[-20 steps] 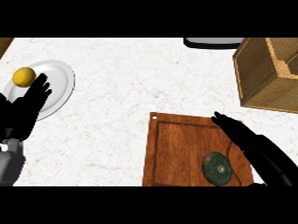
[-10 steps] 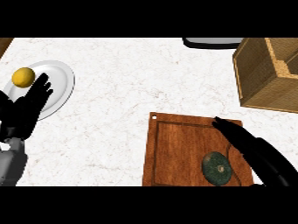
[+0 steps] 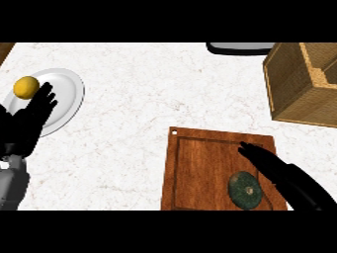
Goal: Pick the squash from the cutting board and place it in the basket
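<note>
At this moment you had the right hand [image 3: 272, 165] stretched over the cutting board [image 3: 204, 163], fingers straight and holding nothing. The squash [image 3: 245, 190], a dark green round thing, lay on the board near its lower edge, just beside the hand on the palm's left. Whether the hand touched it could not be told from this view. The step in hand looked to be the reach before the grasp, with nothing yet lifted. To do it well, you probably needed to draw the hand back toward you, because the fingertips pointed past the squash. Then you needed to centre the palm over it and curl fingers and thumb round its sides before raising it. Being round, it would likely have rolled if nudged from one side only. The basket [image 3: 302, 99] stood well apart at the upper right, off the board, so the carry would have had to clear its near wall. Your left hand [image 3: 21, 123] rested open, fingers up, at the left edge over the plate [image 3: 67, 91] with the yellow fruit [image 3: 26, 86].
</note>
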Controlling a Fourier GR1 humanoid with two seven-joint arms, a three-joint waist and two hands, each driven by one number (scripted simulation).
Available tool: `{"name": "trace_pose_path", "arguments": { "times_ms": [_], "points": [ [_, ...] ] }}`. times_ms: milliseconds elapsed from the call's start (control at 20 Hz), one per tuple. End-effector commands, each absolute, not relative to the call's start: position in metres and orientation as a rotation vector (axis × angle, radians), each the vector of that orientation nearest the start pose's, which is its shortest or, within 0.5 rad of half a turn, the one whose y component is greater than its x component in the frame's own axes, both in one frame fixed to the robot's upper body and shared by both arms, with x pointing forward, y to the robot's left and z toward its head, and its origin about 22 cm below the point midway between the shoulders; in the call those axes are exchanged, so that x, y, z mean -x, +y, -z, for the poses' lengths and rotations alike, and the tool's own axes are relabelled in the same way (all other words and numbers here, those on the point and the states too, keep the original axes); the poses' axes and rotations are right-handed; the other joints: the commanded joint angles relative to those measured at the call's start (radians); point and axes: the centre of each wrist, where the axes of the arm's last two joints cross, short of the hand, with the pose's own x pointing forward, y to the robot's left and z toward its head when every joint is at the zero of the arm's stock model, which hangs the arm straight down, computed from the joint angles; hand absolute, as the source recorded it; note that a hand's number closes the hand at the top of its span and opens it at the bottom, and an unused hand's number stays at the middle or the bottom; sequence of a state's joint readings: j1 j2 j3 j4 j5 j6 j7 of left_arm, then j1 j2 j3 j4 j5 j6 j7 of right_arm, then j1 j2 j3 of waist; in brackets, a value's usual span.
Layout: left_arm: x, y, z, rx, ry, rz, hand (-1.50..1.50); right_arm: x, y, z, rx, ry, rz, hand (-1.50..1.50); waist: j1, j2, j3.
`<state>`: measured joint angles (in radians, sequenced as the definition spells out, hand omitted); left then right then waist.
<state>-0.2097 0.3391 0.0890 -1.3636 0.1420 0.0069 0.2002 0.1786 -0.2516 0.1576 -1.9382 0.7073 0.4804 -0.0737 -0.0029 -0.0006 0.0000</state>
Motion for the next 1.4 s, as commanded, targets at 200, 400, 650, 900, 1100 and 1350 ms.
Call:
{"name": "trace_pose_path", "arguments": {
  "times_ms": [200, 400, 650, 900, 1100, 1350],
  "points": [
    [-0.296, 0.311, -0.041, -0.194, -1.396, 0.084, 0.00, -0.183, -0.222, -0.044, 0.385, -1.418, -1.203, -1.50, 0.000, 0.000, 0.000],
    [-0.291, 0.307, -0.025, -0.190, -1.397, 0.073, 0.00, -0.208, -0.237, -0.035, 0.411, -1.394, -1.233, -1.50, 0.004, 0.001, 0.000],
    [-0.285, 0.327, -0.034, -0.189, -1.392, 0.068, 0.00, -0.196, -0.222, -0.021, 0.439, -1.395, -1.299, 1.50, 0.003, 0.000, 0.000],
    [-0.287, 0.327, -0.035, -0.190, -1.386, 0.074, 0.00, -0.185, -0.219, -0.015, 0.460, -1.375, -1.374, 1.50, 0.001, 0.000, 0.000],
    [-0.298, 0.320, -0.037, -0.214, -1.385, 0.086, 0.00, -0.186, -0.225, -0.022, 0.448, -1.380, -1.400, 1.50, 0.000, 0.000, 0.000],
    [-0.289, 0.326, -0.036, -0.196, -1.387, 0.070, 0.00, -0.145, -0.132, -0.032, 0.450, -1.346, -1.312, 1.50, -0.002, -0.002, -0.001]
  ]
}}
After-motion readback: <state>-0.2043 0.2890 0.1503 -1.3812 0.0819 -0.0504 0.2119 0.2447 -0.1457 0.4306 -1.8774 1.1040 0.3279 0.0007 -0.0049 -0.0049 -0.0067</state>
